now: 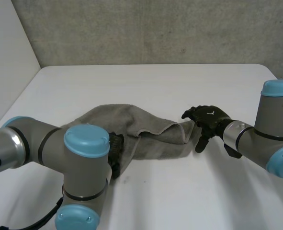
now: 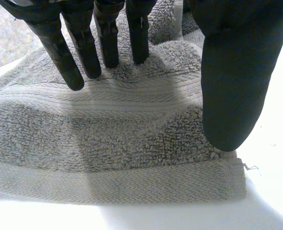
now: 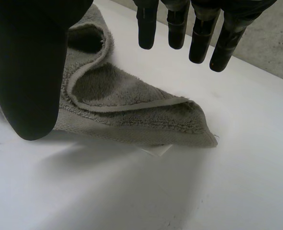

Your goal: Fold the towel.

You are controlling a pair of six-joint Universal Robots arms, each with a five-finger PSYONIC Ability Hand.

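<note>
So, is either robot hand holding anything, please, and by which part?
Nothing is held: the left robot hand and the right robot hand are open over the towel.

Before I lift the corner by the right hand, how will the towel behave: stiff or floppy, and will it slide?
Probably floppy: the towel lies in soft rumpled folds, so a lifted corner should droop. On the smooth white table it may slide whole when pulled, unless the left hand, open over a hemmed corner, pins it.

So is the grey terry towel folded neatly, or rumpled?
Rumpled. The grey terry towel lies bunched on the white table, one flap curled loosely over near the open right hand, its edges unaligned.
</note>
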